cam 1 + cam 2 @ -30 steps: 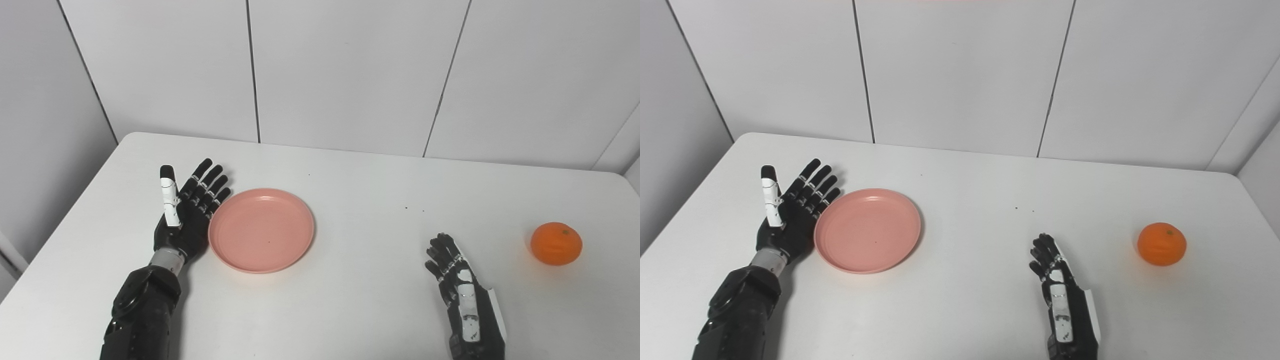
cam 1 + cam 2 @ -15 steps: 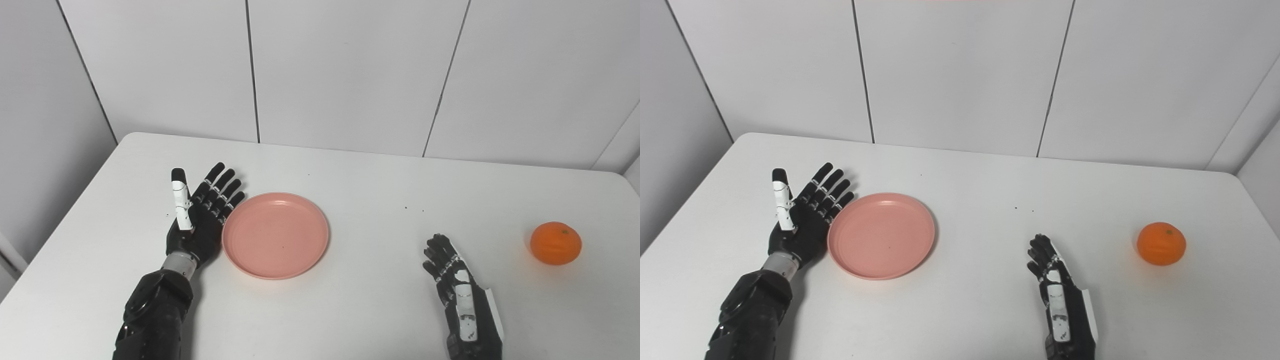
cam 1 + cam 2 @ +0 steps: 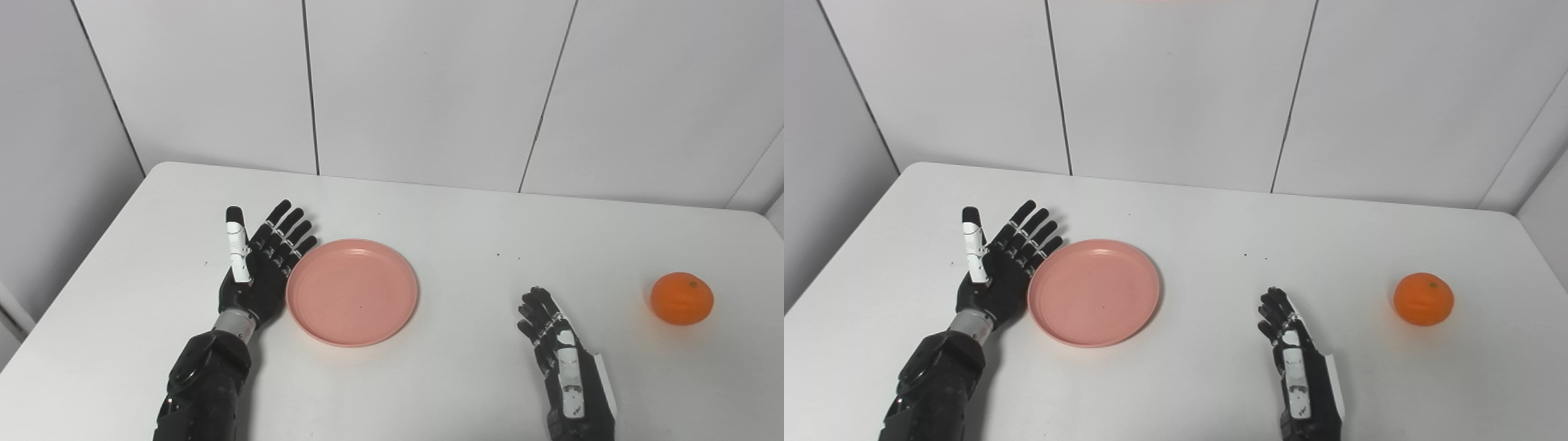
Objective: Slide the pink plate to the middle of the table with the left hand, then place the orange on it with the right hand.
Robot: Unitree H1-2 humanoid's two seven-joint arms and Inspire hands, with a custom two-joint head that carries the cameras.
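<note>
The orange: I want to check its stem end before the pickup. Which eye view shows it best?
The right eye view, slightly: the orange sits farther from the picture's edge, its stem dimple on top. The left eye view shows it whole too, nearer the right edge, clear of the right hand.

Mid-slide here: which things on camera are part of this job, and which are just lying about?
In the job:
- pink plate, left hand flat against its left rim
- orange, far right, untouched
- right hand, open, waiting

Lying about:
- only small dark specks on the white table
</note>
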